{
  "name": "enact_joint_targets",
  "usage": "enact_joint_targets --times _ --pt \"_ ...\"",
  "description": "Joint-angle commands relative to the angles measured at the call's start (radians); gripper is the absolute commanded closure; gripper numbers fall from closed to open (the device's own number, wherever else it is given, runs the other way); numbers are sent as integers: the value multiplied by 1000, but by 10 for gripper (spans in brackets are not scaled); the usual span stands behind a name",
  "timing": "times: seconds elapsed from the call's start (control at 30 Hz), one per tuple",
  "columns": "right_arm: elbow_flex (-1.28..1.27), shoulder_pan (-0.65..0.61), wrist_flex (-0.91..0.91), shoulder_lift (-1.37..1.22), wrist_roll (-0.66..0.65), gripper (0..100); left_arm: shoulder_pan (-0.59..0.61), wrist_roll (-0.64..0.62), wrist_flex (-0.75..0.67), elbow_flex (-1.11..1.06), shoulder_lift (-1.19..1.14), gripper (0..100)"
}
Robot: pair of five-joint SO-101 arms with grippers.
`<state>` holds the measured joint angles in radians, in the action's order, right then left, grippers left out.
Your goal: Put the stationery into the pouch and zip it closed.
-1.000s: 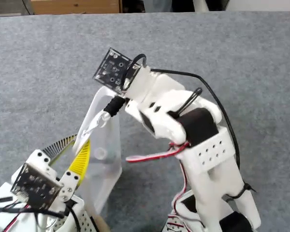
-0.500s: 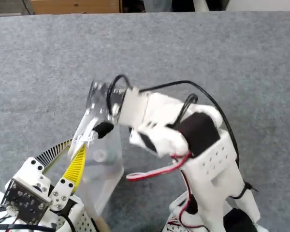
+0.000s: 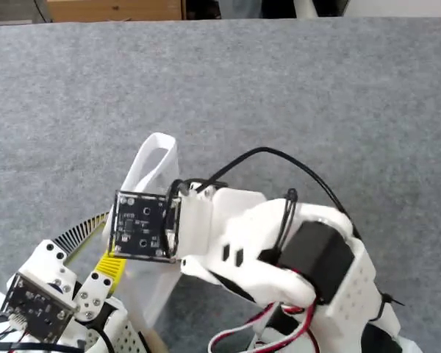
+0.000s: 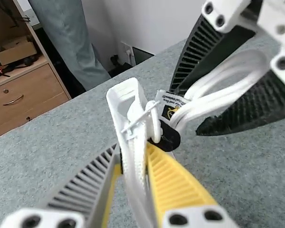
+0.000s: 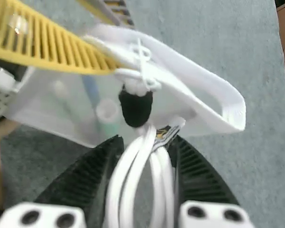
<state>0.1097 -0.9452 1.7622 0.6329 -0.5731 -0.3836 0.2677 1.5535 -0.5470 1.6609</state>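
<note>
Grey felt-covered table (image 3: 367, 88), wooden drawers (image 4: 23, 99) behind. The clear pouch (image 3: 156, 158) hangs between the arms. The left gripper (image 4: 133, 156) clamps its rim and the right gripper (image 5: 145, 140) is open around the zip's white cord (image 5: 137, 171). The print on the cord's tag (image 4: 170, 105) is unreadable.

The tabletop (image 3: 338, 88) is covered in grey, felt-like fabric. A translucent white pouch (image 3: 156, 162) is held up clear of the fabric by the left gripper. Beyond the pouch, the grey covering runs to the tabletop's far edge.
</note>
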Motion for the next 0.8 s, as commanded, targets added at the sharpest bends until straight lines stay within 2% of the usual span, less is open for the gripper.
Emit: enact_joint_targets --times 0.0,0.17,0.3,0.6,0.77 --pt "48 23 -52 38 14 861 -7 0 -9 41 -8 974" --pt "47 230 -155 71 -130 872 -5 0 -9 41 -8 974" --pt "44 325 -172 102 -137 803 -5 0 -8 39 -8 974" --pt "44 262 -25 117 -120 779 -5 0 -9 8 -8 974" --pt "41 121 2 117 80 782 -5 0 -31 8 -8 973"
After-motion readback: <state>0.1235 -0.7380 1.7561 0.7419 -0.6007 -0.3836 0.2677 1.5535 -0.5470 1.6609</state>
